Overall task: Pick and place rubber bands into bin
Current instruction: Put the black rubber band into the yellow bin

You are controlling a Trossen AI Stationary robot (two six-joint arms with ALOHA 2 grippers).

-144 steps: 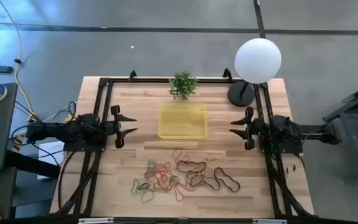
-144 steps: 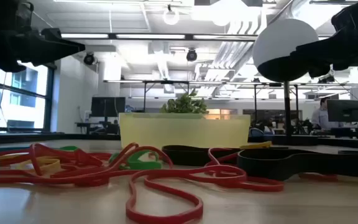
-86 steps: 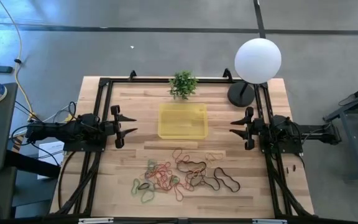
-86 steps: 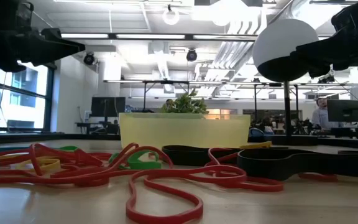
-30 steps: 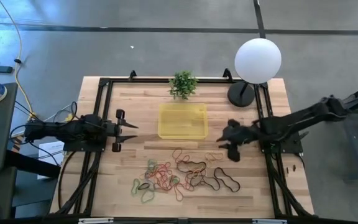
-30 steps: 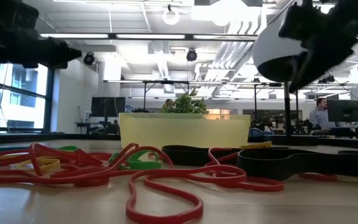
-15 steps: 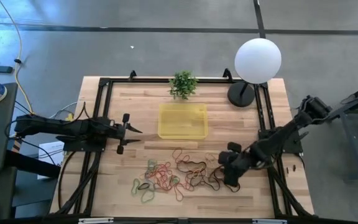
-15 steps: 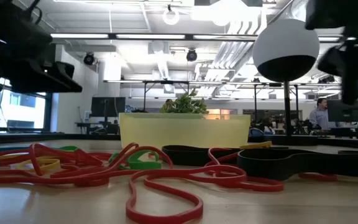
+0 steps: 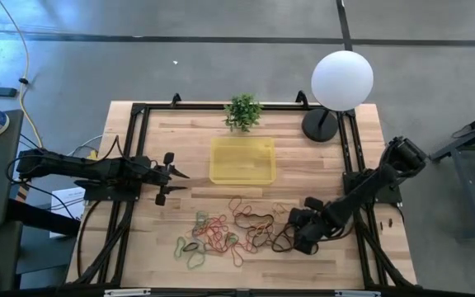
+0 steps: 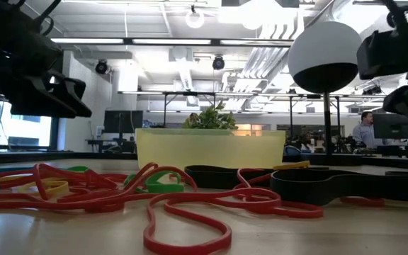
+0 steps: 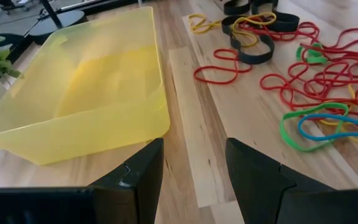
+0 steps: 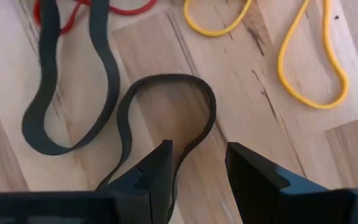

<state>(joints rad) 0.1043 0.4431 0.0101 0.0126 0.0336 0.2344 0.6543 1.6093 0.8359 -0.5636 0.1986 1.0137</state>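
The right claw (image 9: pixel 297 233) hangs low over the right end of the rubber bands (image 9: pixel 237 231) – its fingers (image 12: pixel 157 177) stand apart, gripping nothing, with a loop of a wide black band (image 12: pixel 160 106) lying on the bench (image 9: pixel 196 140) between them. The left claw (image 9: pixel 174 183) waits released just left of the bin (image 9: pixel 242 159), above bare wood. The bands sprawl across the near middle of the bench; the yellow bin sits beyond them – a small plant (image 9: pixel 242 111) at its far side
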